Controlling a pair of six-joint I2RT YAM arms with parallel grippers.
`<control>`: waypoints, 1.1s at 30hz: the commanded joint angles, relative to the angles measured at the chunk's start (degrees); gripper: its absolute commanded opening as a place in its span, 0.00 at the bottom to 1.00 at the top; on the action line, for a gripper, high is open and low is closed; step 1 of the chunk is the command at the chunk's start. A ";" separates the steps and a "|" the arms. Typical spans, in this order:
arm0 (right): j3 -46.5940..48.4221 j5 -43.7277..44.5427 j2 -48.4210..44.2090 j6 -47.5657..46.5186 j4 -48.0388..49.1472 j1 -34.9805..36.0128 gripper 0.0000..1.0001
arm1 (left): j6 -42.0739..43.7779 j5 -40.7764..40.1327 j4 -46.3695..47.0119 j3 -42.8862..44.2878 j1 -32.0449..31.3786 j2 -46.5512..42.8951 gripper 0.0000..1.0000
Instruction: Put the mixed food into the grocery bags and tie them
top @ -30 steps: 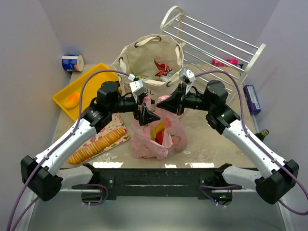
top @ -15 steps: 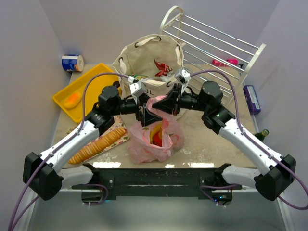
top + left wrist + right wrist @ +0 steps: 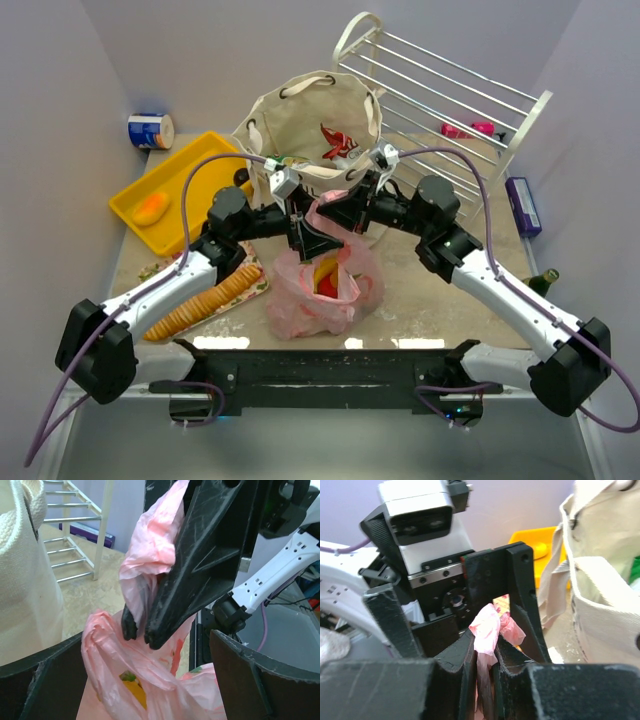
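**Pink bag handle caught in the narrow right gripper**

The black lettering on the canvas tote (image 3: pixel 300 125) is mostly hidden and cannot be read. The pink bag (image 3: pixel 318 290) is set just before it. Its bunched handle is seemingly pinched in the narrow right gripper (image 3: pixel 486 645). The left gripper (image 3: pixel 145 652) is spread wide around the bag. Yellow fruit (image 3: pixel 134 690) inside is shown by the left wrist view, not the right.

My left gripper (image 3: pixel 318 238) and right gripper (image 3: pixel 332 216) met nose to nose at the centre of the frame, over the bunched top of the thin translucent pink plastic bag (image 3: pixel 300 305). Yellow and red fruit (image 3: pixel 325 277) showed through it. Just above stood the cream canvas tote (image 3: pixel 300 120), and the yellow plastic tray (image 3: pixel 190 165) lay at upper left.
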 commanded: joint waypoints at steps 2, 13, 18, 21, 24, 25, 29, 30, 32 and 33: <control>-1.26 6.44 -1.30 1.50 5.21 0.97 0.17 | -4.32 -1.12 8.75 -1.09 -0.30 1.97 1.00; -3.64 11.37 -0.08 7.21 13.38 2.20 0.19 | -8.19 -1.22 15.61 -2.59 -0.38 5.22 0.87; -2.67 11.28 0.20 7.13 12.43 2.55 0.23 | -8.10 -2.27 15.16 -1.80 -0.21 6.72 0.56; -2.67 12.33 -0.95 5.03 9.53 2.46 0.28 | -9.41 -2.27 17.18 -1.80 -0.30 8.12 0.37; -1.45 11.37 -1.65 1.69 5.23 2.46 0.43 | -9.42 -1.31 17.37 -0.84 -0.21 9.26 0.07; -0.48 10.67 -2.00 0.46 0.52 2.55 0.50 | -8.72 -0.95 17.02 -0.48 -0.21 9.44 0.00; 9.59 5.85 -2.28 -9.81 -16.90 -0.33 0.85 | -6.87 2.21 14.56 0.48 1.72 9.18 0.00; 10.85 3.31 -2.01 -10.18 -19.46 -1.22 0.90 | -6.70 4.30 13.68 1.10 2.16 9.09 0.00; 10.95 1.00 -3.14 -10.01 -20.27 -4.20 0.97 | -6.34 6.34 12.89 1.63 3.91 9.27 0.00; 10.43 1.52 -5.32 -9.66 -20.01 -5.44 0.99 | -5.99 7.30 10.79 2.24 4.36 9.27 0.00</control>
